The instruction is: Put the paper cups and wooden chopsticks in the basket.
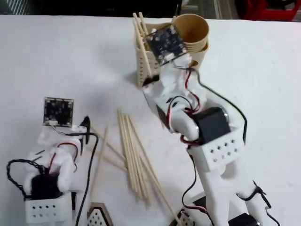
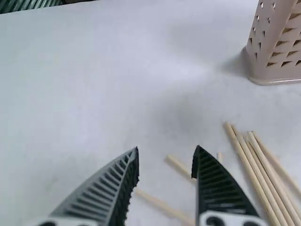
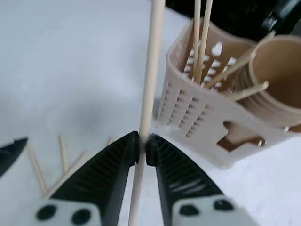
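Wooden chopstick (image 3: pixel 153 70), single, in right claw (image 3: pixel 142 139), one basket (image 3: pixel 188 108), stacked paper cups (image 3: pixel 277 70)

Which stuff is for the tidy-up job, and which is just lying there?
For the job: basket, paper cups, loose chopsticks, the chopstick in the right gripper.
Just lying there: perforated piece at the near edge of the table.

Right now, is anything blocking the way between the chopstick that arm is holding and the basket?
Nothing visible does. The right gripper pinches the chopstick just beside the basket, with bare table between them. Inside, other chopsticks and stacked paper cups already take up room.
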Controlling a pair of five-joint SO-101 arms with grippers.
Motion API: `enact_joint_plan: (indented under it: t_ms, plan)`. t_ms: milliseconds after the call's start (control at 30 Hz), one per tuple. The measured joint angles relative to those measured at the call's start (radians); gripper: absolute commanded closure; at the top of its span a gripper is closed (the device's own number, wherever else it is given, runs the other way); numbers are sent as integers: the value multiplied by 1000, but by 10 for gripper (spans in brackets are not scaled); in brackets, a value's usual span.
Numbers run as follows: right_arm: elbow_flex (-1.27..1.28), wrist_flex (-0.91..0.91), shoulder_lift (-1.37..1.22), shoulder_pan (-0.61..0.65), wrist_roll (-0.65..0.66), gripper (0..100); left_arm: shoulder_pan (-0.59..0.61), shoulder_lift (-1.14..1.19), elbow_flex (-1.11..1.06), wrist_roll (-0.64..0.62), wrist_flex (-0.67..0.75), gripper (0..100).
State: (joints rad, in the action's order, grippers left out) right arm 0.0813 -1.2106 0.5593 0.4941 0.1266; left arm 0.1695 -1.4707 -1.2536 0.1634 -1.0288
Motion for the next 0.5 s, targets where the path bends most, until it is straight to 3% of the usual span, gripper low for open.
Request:
enact_joint_plan:
  t_ms: [267, 500]
  plan:
    - [-25, 365, 0, 0, 0, 981, 0, -169, -186, 0, 40, 806]
    - [121, 787, 0, -11, 0, 981, 0, -318, -296, 29, 40, 808]
